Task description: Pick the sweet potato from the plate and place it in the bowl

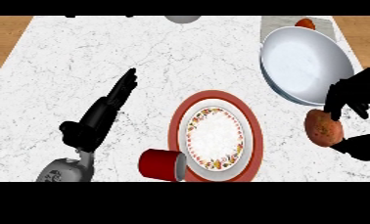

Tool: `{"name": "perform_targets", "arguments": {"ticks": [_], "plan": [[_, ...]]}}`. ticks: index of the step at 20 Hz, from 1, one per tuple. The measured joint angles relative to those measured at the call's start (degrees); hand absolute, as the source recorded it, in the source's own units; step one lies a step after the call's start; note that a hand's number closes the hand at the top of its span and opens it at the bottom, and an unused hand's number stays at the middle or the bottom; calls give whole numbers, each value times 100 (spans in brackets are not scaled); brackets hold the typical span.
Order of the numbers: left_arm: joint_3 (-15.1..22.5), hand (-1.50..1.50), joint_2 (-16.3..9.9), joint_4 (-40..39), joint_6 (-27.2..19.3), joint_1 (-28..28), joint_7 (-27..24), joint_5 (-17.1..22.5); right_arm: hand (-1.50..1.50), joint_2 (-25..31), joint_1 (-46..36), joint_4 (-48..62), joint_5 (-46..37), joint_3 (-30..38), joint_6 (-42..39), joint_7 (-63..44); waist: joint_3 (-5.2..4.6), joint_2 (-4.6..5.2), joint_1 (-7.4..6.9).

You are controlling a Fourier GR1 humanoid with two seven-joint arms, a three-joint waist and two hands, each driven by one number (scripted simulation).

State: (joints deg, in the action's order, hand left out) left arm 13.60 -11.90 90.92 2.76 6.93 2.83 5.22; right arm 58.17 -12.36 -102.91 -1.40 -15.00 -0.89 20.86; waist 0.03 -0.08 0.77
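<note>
Right now my right hand (352, 101) is curled around the sweet potato (323, 127), fingers over its top and far side and my thumb showing below it at the view's right edge. The sweet potato is off the plate (213, 97); it sits in my grasp just beside the near rim of the bowl (307, 60), not inside it. The bowl, large and white, lies just ahead of that hand, and my fingers overlap its near right rim. Beyond the bowl, far from my hand, a small orange-red thing (305, 23) shows on a grey mat (278, 22); I cannot tell what it is.

To the left of my right hand is the plate, red-rimmed with a flowered white centre, bare of food. A red cup (161, 164) lies on its side touching the plate's near left edge, its open mouth turned toward the plate.

My left hand (101, 115) is well apart from all this, farther left over the white marble counter (86, 56), fingers straight and pointing away from me, holding nothing. At the far edge of the counter a grey rounded object (182, 18) is only partly in view.
</note>
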Motion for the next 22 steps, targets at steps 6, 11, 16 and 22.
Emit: {"name": "perform_targets", "arguments": {"ticks": [6,11,16,22], "plan": [[41,0,108,24,87,33,47,-68,150,-564,-509,1103,-771,214,286,222,-1,23,-127],[-45,0,154,-80,181,143,68,-74,150,-1124,-1238,2305,-1335,367,557,588,-2,32,-170],[-6,0,264,-177,194,274,128,-120,150,-1339,-1868,3524,-2005,-53,203,632,-4,57,-248],[-20,0,246,-126,283,285,149,-122,-150,-1653,-2622,4974,-2126,-323,-855,902,-1,75,-331]]}}
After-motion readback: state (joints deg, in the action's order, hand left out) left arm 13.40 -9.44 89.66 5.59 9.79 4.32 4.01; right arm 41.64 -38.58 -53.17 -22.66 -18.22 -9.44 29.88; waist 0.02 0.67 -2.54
